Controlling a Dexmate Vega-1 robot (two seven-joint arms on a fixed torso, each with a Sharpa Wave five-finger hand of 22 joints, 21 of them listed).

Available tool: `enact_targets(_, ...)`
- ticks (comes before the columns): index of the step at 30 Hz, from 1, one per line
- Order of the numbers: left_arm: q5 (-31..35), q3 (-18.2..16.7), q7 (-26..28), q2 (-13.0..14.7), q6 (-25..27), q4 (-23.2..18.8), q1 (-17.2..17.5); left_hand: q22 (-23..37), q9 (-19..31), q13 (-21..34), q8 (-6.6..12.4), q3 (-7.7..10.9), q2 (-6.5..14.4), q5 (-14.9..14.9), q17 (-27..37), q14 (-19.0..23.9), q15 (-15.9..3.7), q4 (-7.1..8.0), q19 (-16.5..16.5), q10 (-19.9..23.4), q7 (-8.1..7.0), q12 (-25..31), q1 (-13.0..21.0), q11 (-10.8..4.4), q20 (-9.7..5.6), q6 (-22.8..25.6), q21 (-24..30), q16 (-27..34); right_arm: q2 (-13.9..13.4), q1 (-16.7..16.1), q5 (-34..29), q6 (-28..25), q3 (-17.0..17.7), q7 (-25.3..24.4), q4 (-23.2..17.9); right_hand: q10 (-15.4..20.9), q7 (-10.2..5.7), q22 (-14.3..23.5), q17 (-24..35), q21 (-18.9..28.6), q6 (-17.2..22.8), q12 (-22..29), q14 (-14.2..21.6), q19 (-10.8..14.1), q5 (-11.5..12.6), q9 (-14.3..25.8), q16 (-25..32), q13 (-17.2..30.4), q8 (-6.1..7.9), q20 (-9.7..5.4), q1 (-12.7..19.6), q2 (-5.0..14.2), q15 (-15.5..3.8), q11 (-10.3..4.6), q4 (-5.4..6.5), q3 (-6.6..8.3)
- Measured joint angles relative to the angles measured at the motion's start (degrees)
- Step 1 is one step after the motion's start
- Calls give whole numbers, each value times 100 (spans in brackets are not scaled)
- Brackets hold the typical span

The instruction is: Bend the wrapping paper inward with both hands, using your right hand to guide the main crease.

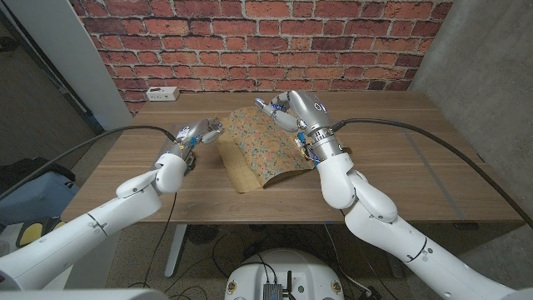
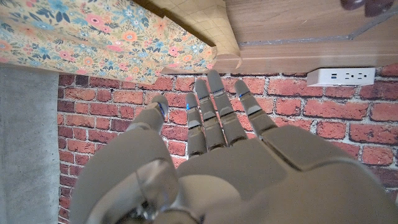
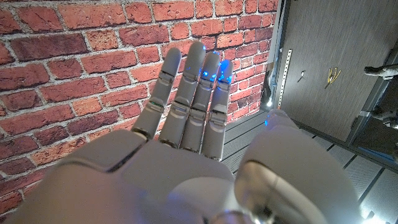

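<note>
Floral wrapping paper point(image 1: 265, 150) arches at the middle of the wooden table point(image 1: 400, 167), both hands empty.

The right hand point(image 1: 287, 110) hovers over the sheet's 1 o'clock edge, fingers point(image 3: 186, 106) straight and together. The left hand point(image 1: 198, 133) waits at the paper's 9 o'clock, just beside it, fingers point(image 2: 217, 112) extended, holding nothing. A white power strip point(image 1: 162, 93) lies by the brick wall.
</note>
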Motion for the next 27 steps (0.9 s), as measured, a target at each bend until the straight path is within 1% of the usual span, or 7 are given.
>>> enact_targets(4,312,210,-103,49,298,-133,-83,-121,-304,-257,-97,-107,-332,-85,-509,-691,21,-22,-281,-683,-253,-390,354,-112,-7,-561,-80,-681,16,-31,-1,-14,-3,-71,8,0,0,0,0,-22,0,0,0,0,0,0,0,0,0,0,30,30,0,0,-24,24)
enact_targets(8,730,429,-257,89,598,-242,-238,-204,-465,-420,-99,-234,-417,-124,-799,-1139,34,26,-472,-1048,-359,-568,554,-160,6,-805,-156,-1065,23,-70,12,-20,-3,-138,11,0,0,0,0,-22,0,0,0,0,-43,0,0,0,0,0,30,30,0,0,-48,48)
enact_targets(9,1236,516,-538,104,896,-272,-308,-214,-493,-451,-99,-259,-411,-124,-853,-1217,33,36,-502,-1112,-363,-591,590,-163,31,-853,-157,-1137,27,-123,26,-21,10,-164,12,0,0,0,0,-22,0,0,0,0,-44,0,0,0,0,1,30,30,0,0,-47,47)
enact_targets(12,1574,677,-768,121,1051,-317,-443,-260,-553,-532,-99,-342,-462,-124,-984,-1432,40,39,-584,-1261,-448,-632,641,-227,-34,-940,-212,-1308,27,-163,63,-21,32,-220,12,0,0,0,0,-22,0,0,1,0,-44,0,0,1,0,0,51,51,0,0,-47,47)
enact_targets(17,1574,927,-768,129,1051,-376,-678,-320,-613,-647,-99,-451,-566,-119,-1140,-1683,54,38,-768,-1459,-532,-677,745,-275,-93,-1082,-336,-1497,27,-163,187,27,32,-324,12,1,0,1,1,-22,0,0,15,-1,-93,1,0,1,0,1,53,53,15,-1,-71,71)
enact_targets(18,2400,1017,-1430,129,1326,-390,-758,-322,-613,-667,-99,-492,-581,-101,-1157,-1721,56,45,-798,-1493,-552,-677,760,-282,-83,-1104,-360,-1521,21,-262,206,37,106,-335,0,1,0,1,1,-22,0,0,21,-1,-93,1,0,1,0,1,53,53,21,-1,-71,71)
enact_targets(27,3194,1330,-2124,66,1407,-406,-1068,-375,-666,-838,-99,-709,-823,9,-1243,-2173,144,90,-1098,-1881,-677,-720,820,-199,-73,-1290,-547,-1609,18,-371,462,179,201,-488,-17,45,31,1,1,-22,31,0,45,-1,-127,1,0,1,22,1,82,83,40,43,-80,126)
